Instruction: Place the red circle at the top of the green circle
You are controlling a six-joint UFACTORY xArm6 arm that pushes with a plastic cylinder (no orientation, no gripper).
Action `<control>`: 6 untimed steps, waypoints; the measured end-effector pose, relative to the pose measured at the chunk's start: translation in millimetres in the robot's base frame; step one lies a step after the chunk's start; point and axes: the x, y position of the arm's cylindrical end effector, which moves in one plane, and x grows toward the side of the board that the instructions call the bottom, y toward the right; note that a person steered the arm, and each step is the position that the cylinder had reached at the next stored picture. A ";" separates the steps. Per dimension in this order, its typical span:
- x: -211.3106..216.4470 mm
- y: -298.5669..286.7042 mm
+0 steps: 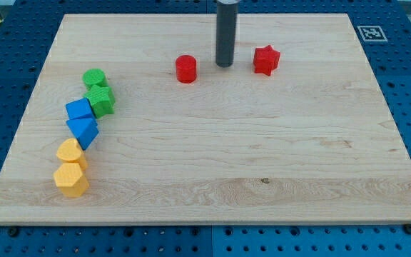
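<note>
The red circle [186, 68] stands on the wooden board in the upper middle. The green circle [94, 78] stands at the left, at the top of a chain of blocks. My tip [224, 65] rests on the board just to the right of the red circle, with a small gap between them. It is about midway between the red circle and a red star [266, 60] further right. The red circle lies well to the right of the green circle and slightly higher in the view.
Below the green circle a green star [102, 101], a blue block [79, 110], a blue triangle [83, 130], a yellow block [70, 152] and a yellow hexagon [71, 179] run down the left side. A printed marker [370, 32] sits at the board's top right corner.
</note>
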 end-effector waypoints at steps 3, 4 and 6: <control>21.5 -124.6; 21.6 -178.7; -7.2 -158.6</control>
